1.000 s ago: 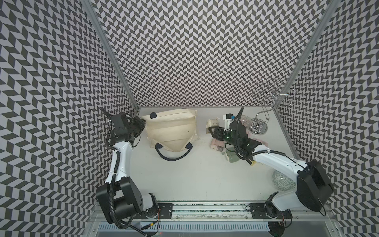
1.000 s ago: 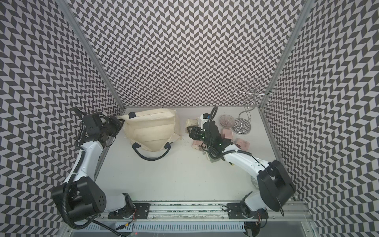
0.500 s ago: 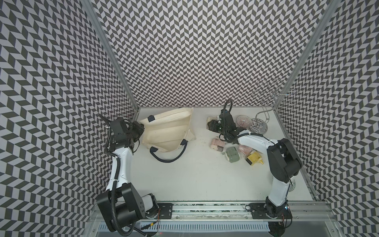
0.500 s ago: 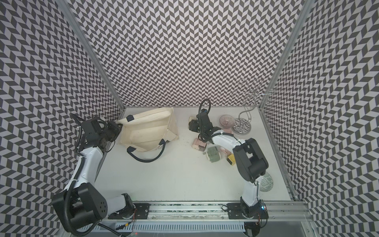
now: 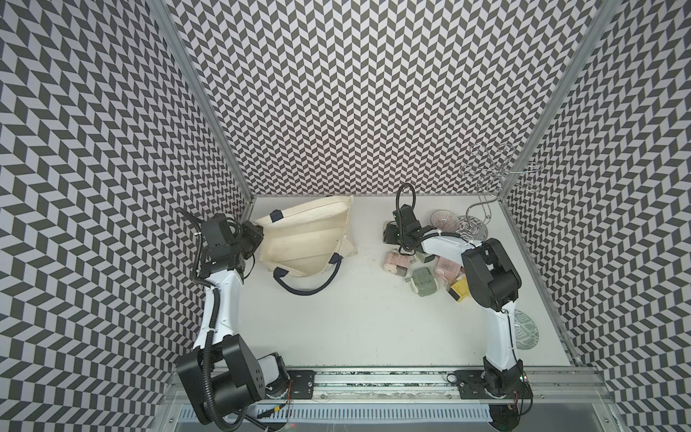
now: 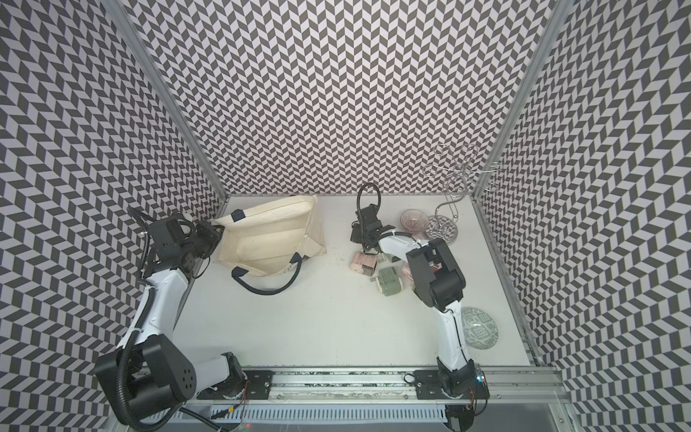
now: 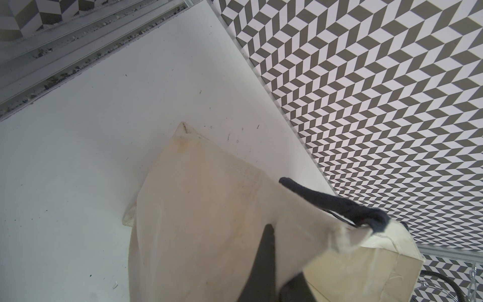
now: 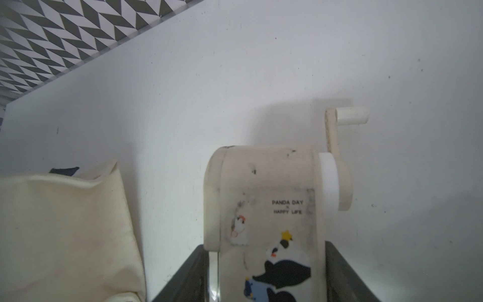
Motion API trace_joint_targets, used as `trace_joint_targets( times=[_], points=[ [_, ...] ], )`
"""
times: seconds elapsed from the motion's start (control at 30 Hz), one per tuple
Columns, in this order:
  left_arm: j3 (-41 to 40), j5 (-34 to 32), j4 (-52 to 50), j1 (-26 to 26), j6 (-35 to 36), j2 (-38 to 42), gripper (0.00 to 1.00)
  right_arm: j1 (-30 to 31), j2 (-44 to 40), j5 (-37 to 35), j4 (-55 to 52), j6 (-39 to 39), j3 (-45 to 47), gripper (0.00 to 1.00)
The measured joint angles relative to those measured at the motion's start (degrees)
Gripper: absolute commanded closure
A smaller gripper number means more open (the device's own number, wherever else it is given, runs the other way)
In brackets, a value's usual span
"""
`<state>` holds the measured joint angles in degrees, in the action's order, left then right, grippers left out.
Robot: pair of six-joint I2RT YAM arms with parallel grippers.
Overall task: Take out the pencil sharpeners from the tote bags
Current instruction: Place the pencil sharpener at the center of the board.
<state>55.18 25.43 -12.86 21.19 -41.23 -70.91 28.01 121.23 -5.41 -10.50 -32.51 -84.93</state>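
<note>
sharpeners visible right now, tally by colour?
pink sharpeners: 2
green sharpeners: 2
yellow sharpener: 1
cream sharpener, held in the right gripper: 1
Total: at least 6 in view, all outside the tote bag; the right arm could hide more.

i read just one print: "panda day × happy life", in small dark letters on the side of the cream pencil sharpener [image 8: 266, 198], near its crank [image 8: 337, 162].
</note>
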Motion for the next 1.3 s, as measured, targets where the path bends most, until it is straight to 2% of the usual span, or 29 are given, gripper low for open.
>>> trace_joint_targets(
  times=[0.03, 0.1, 0.2, 0.3, 0.37, 0.43, 0.57, 0.7, 0.8, 0.9, 1.0, 1.13, 1.27, 1.3],
  points=[
    [-0.1, 0.0, 0.1, 0.0, 0.0, 0.0, 1.0, 0.0, 0.0, -0.2, -0.2, 0.0, 0.0, 0.59],
    [-0.3, 0.3, 0.4, 0.0, -0.1, 0.0, 1.0, 0.0, 0.0, -0.4, -0.3, 0.0, 0.0, 0.42],
    [-0.4, 0.5, 0.6, 0.0, -0.3, 0.0, 1.0, 0.0, 0.0, -0.5, -1.5, 0.2, -0.4, 0.26],
    [-0.4, 0.7, 0.8, 0.1, -0.5, 0.0, 1.0, 0.0, -0.5, -0.5, -2.6, 0.3, -0.5, 0.18],
    [-0.4, 0.8, 0.9, 0.1, -0.5, 0.0, 1.0, 0.0, -1.9, -0.3, -4.1, 0.3, -0.2, 0.16],
    [-0.4, 0.9, 0.9, 0.1, -0.5, 0.0, 1.0, 0.2, -4.8, 0.0, -5.3, 0.3, 0.5, 0.16],
    [-0.4, 0.9, 0.9, 0.1, -0.5, 0.0, 1.0, 2.8, -17.5, 1.3, -4.3, 0.7, 7.4, 0.23],
    [-0.4, 0.9, 0.9, 0.1, -0.5, 0.0, 1.0, 11.1, -32.1, 3.4, 3.8, 0.7, 19.9, 0.36],
    [-0.4, 0.9, 0.9, 0.1, -0.5, 0.0, 1.0, 18.1, -37.9, 5.8, 11.9, -0.5, 30.7, 0.44],
    [-0.4, 0.9, 0.8, 0.1, -0.4, 0.0, 1.0, 21.7, -37.0, 7.0, 16.2, -1.7, 37.1, 0.45],
    [-0.4, 0.8, 0.8, 0.1, -0.4, -0.2, 1.0, 24.7, -33.4, 7.8, 18.3, -2.7, 39.1, 0.46],
    [-0.4, 0.9, 0.8, 0.1, -0.3, -0.7, 1.0, 28.0, -28.5, 8.5, 22.4, -2.7, 37.0, 0.49],
    [0.8, 0.9, -0.3, 0.1, 0.4, -1.7, 1.0, 30.6, -22.1, 9.1, 26.3, -3.5, 30.4, 0.56],
    [1.4, 0.9, -1.0, 0.1, 0.7, -2.1, 0.96, 30.9, -20.4, 9.3, 26.8, -3.9, 28.5, 0.57]
  ],
)
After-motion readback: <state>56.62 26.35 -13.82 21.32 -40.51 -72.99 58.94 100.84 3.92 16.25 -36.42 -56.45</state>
